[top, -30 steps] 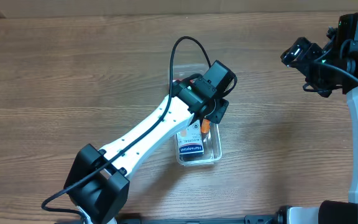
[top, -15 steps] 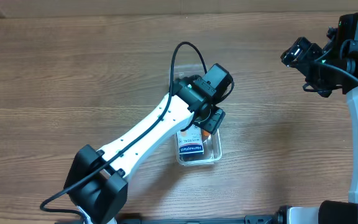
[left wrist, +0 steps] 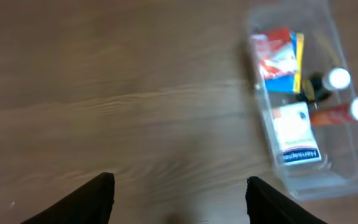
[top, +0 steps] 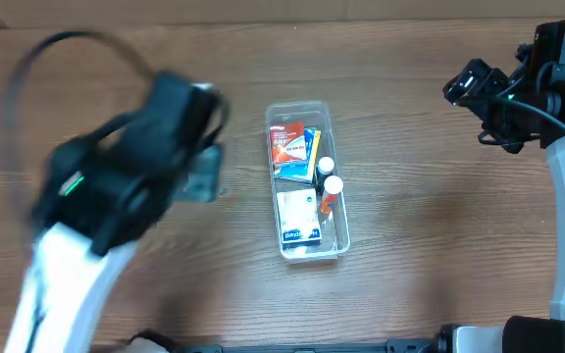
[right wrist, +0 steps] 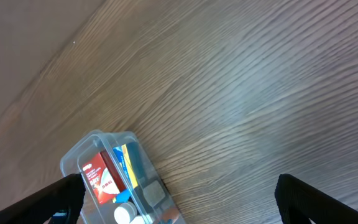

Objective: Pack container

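Note:
The clear plastic container [top: 337, 235] lies lengthwise in the middle of the table. It holds a red box, a blue and yellow box [top: 292, 147], a white and blue box [top: 298, 217], an orange tube with a white cap [top: 330, 192] and a dark bottle with a white cap [top: 324, 168]. It also shows in the left wrist view [left wrist: 353, 177] and the right wrist view [right wrist: 86, 146]. My left gripper [left wrist: 179, 199] is open and empty, blurred, over bare wood left of the container. My right gripper [right wrist: 179, 199] is open and empty at the far right.
The table is brown wood [top: 439, 216]. The left arm [top: 116, 186] is blurred over the left side. The right arm [top: 518, 88] stands at the far right edge.
My left arm has swung away fast from above the container to the left, leaving the orange tube inside. The right arm has not moved.

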### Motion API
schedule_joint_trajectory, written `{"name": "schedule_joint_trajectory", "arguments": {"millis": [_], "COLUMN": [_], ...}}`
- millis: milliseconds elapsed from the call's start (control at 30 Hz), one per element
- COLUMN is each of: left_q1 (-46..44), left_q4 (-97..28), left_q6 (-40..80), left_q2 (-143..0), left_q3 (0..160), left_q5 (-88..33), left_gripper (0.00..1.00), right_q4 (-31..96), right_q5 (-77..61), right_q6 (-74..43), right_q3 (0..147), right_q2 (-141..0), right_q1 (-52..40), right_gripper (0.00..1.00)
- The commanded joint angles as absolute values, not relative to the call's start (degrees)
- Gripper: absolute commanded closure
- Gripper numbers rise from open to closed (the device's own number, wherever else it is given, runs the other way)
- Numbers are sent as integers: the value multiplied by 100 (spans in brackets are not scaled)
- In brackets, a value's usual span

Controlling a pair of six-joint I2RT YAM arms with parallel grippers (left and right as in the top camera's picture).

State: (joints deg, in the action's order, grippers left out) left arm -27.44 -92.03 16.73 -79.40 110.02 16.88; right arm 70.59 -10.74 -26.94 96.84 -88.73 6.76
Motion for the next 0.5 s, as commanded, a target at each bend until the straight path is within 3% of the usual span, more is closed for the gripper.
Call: {"name": "schedule_joint_trajectory", "arguments": {"millis": [0, 67, 267, 467], "left_q1": [-2792, -2853, -2853, -2853], "left_q4": [-9185, -9085, -9067, -9603], "left_q6": [2246, 2412, 3245, 3256], "left_q2": [-6766, -6193, -5048, -4724], "left_q3": [10934, 10720, 10309, 10313], "left_q5": [2202, 2206, 2093, 2128], "left_gripper": [22, 0, 0, 0], "right_q4": [7039, 7039, 7039, 7039], "right_q5": [-1122, -1122, -1122, -1122], "right_q6": [-2698, -2698, -2700, -2700], "right_q3": [9736, 9736, 9736, 9736], "right_q2": [-8862, -8862, -8862, -8862], "right_q1": [683, 683, 683, 683], "right_gripper": [0, 0, 0, 0]}}
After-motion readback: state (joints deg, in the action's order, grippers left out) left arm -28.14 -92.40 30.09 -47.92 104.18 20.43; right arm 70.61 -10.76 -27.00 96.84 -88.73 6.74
